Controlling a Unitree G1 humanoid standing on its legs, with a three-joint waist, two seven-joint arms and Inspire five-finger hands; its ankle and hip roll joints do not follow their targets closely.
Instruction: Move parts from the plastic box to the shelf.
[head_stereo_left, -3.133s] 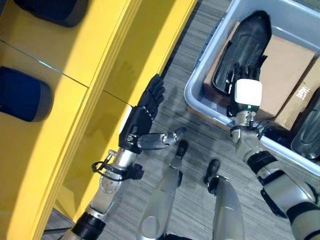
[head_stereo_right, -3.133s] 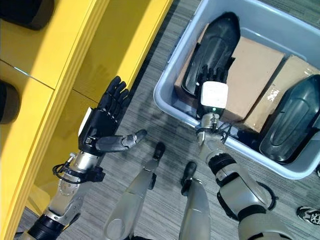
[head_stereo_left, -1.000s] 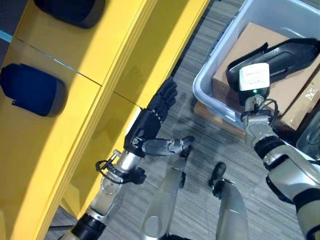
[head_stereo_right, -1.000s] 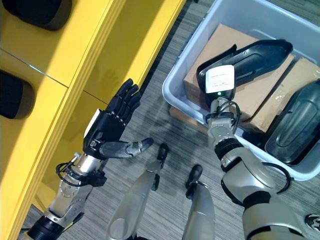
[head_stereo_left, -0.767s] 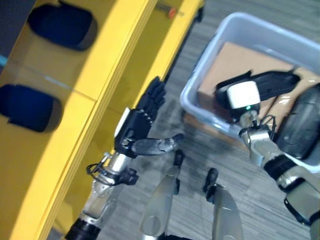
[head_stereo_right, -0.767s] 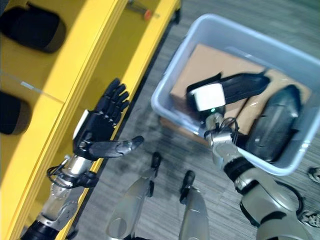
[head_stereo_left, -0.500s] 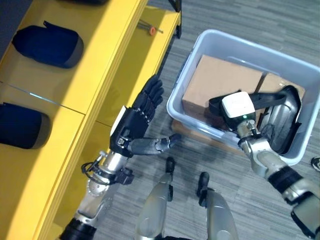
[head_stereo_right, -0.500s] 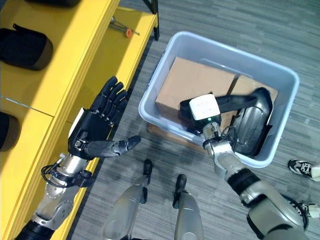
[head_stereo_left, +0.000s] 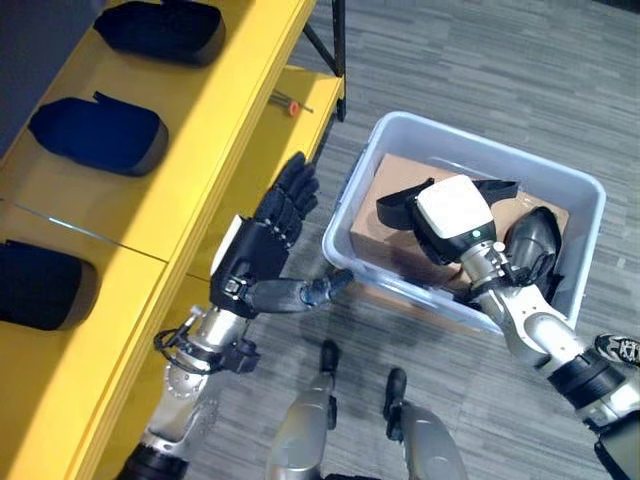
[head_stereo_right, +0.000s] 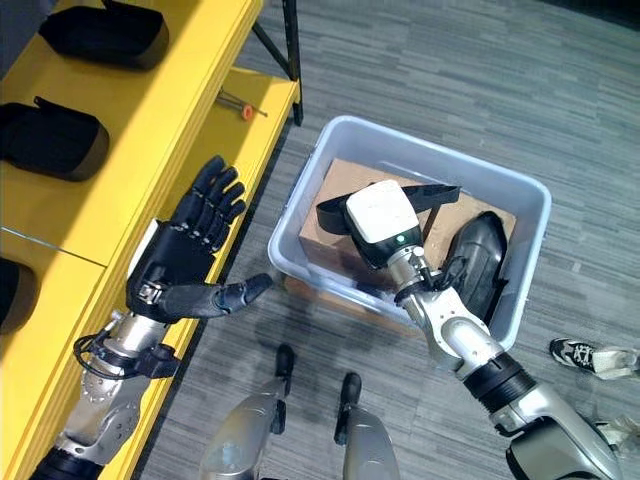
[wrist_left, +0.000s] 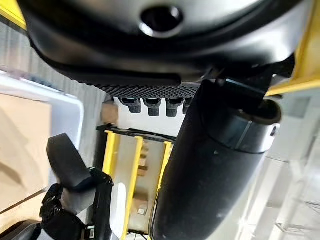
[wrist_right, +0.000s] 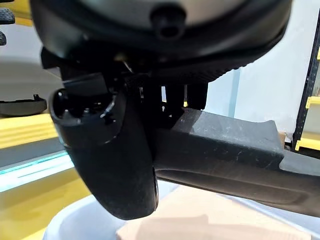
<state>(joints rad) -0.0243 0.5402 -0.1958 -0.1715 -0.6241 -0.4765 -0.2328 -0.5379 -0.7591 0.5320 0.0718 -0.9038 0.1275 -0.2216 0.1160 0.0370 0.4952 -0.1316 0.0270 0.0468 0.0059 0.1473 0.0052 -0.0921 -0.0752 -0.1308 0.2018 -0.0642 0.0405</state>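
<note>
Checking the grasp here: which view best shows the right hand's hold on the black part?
The right wrist view: the right hand has its thumb and fingers curled round the black part. In both eye views the hand's white back hides the fingers.

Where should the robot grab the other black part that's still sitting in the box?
Probably by its narrow upper end, coming from above: the black part lies on top of the cardboard in the plastic box. The right hand already holds another part.
</note>
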